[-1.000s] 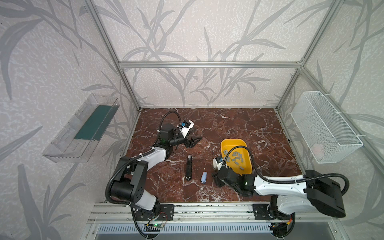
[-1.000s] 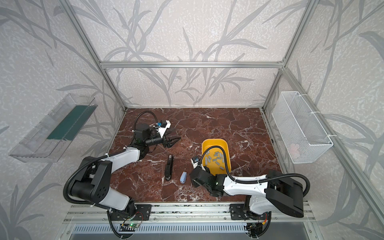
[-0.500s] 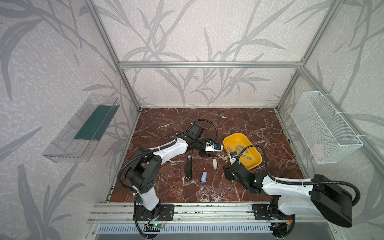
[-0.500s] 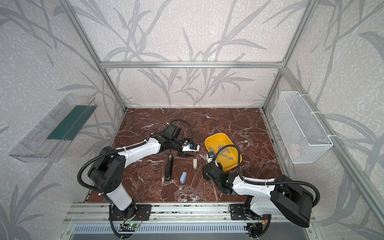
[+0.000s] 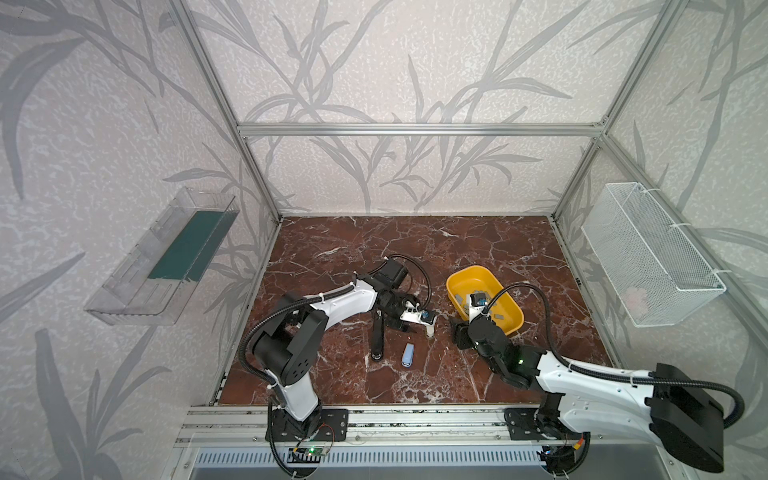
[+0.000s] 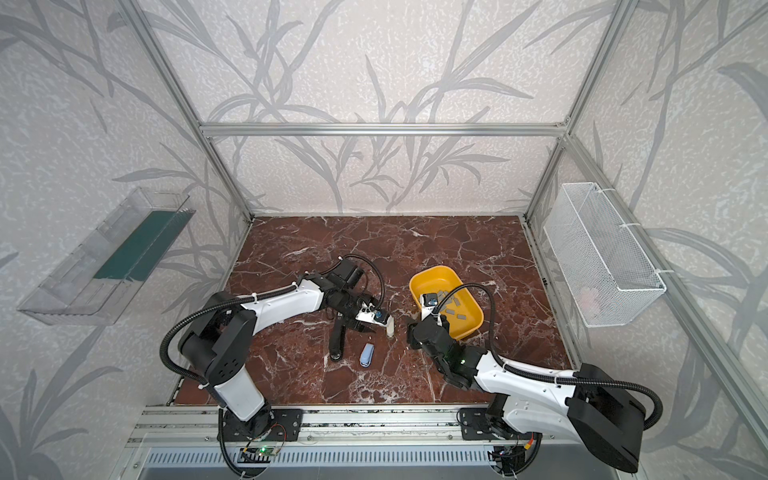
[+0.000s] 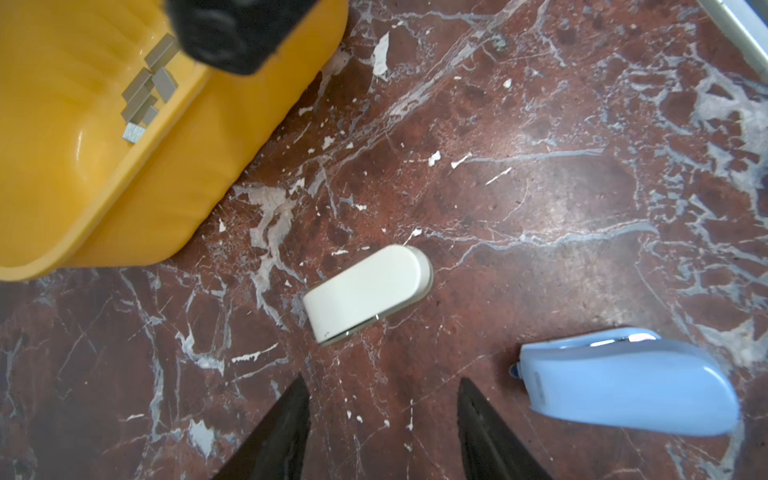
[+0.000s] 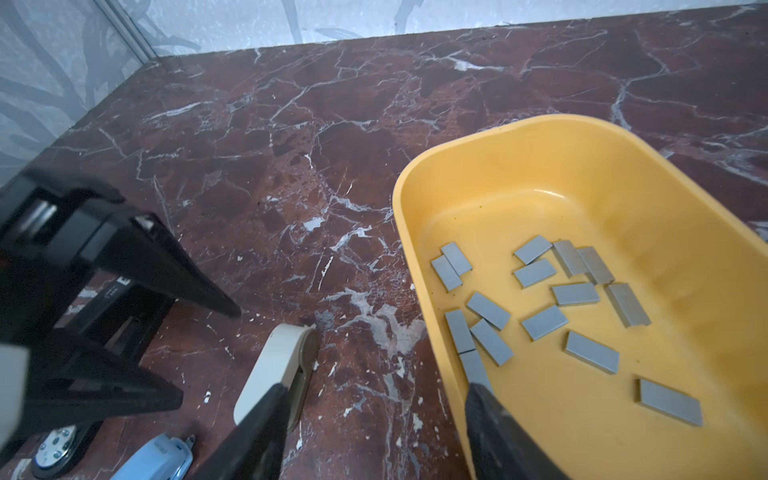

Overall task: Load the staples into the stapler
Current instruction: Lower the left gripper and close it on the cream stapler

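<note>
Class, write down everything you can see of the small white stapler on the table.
The white stapler is small, with a smooth cream plastic shell, one rounded end, one squarer end and a thin metal edge along one side. It looks closed and lies on the marble table, between the yellow tub and the blue stapler, touching neither. The left claw hovers open just short of it, without contact.
</note>
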Available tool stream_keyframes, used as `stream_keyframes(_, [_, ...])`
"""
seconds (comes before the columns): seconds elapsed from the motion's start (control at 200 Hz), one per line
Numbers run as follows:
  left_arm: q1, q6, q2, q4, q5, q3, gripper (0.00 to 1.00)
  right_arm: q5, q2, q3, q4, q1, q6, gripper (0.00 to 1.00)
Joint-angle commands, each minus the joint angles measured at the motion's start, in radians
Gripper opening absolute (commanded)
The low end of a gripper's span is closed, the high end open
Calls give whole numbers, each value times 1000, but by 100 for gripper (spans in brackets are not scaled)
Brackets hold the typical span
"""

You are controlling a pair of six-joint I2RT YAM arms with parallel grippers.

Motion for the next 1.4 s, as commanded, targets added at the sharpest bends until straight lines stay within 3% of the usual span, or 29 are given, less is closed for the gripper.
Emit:
stream_keyframes(0.0, [-43,59,-34,12,-16,-19,59,-14,-61,4,-3,-8,-22,69])
stream_keyframes(0.35, [-127,92,4,68,-82,-3,61,0,-239,-27,-92,-33,-35,74])
stream_keyframes(0.735, [-146,100,117,40,-153,83,56,-14,-351,-50,-147,-81,-38,77])
stream_keyframes(1.09, [-145,117,194,-75,-172,198,29,-25,-337,-46,-144,-97,-41,77])
stream_keyframes(1.395, [-147,101,185,-82,-151,192,41,-36,-322,-44,-130,-102,-43,77])
